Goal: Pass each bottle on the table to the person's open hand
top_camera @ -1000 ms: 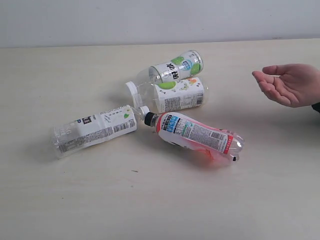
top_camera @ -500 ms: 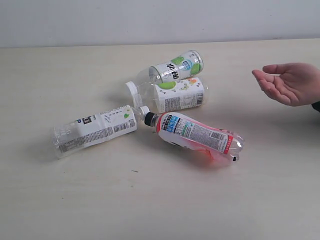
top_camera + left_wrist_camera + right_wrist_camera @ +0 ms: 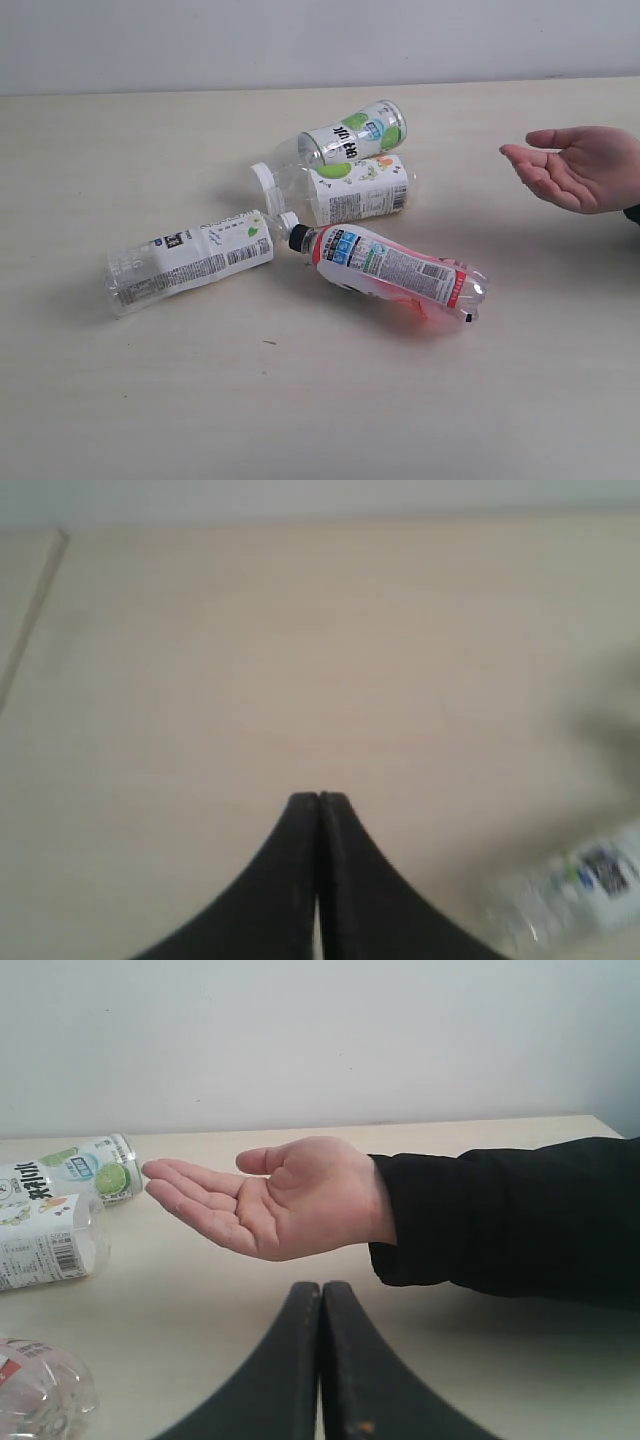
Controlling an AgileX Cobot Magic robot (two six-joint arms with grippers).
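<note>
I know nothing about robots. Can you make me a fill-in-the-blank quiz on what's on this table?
The table holds ___ bottles, all lying down.
The pink-red bottle has a ___ cap.
The person's open hand is at the ___ of the exterior view.
The left gripper and the right gripper are both ___ and hold nothing.
Missing words: four; black; right; shut.

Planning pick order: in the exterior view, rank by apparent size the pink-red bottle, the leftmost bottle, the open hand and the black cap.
1. pink-red bottle and leftmost bottle: alike, unranked.
2. open hand, reaching the frame edge.
3. black cap.
</note>
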